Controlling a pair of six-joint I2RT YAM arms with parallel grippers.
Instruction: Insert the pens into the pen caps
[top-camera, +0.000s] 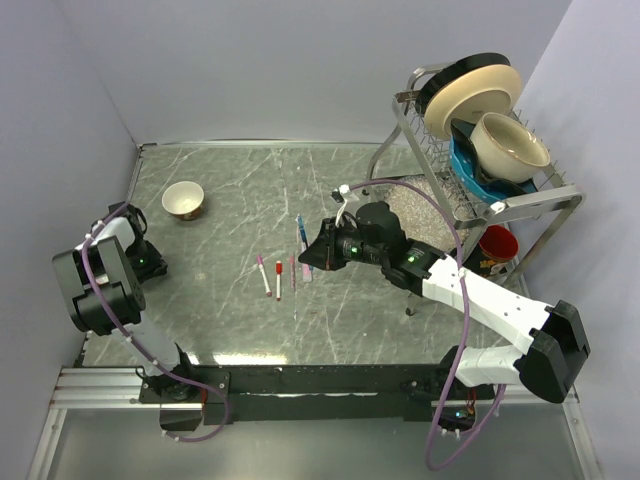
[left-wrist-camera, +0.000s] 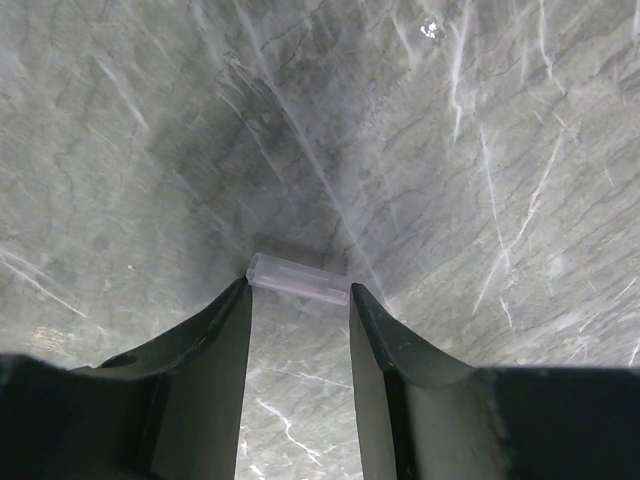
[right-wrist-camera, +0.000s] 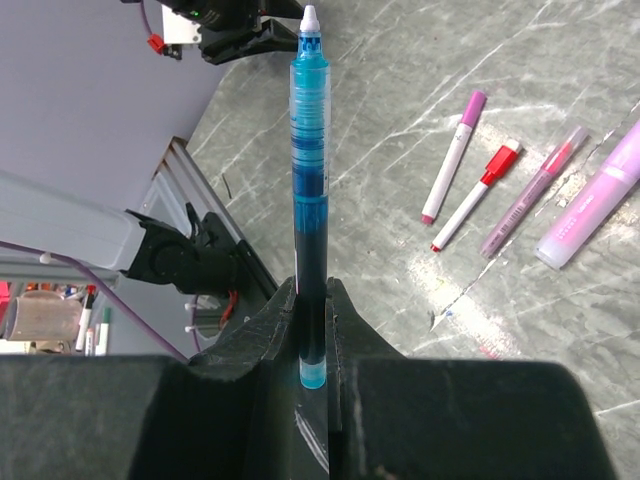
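My right gripper is shut on a blue pen, which sticks straight out past the jaws with its white tip bare. In the top view that gripper hovers over the middle of the table beside a row of pens. Those are a pink-ended pen, a red-ended pen, a pale pink pen and a thick pink marker. My left gripper is low at the table's left. A clear pale pen cap lies crosswise at its fingertips, one end by each tip. The jaws stand apart.
A small cream bowl sits at the back left. At the back right stands a wire dish rack with plates and a bowl, and a red cup sits under it. The left wall is close behind my left arm.
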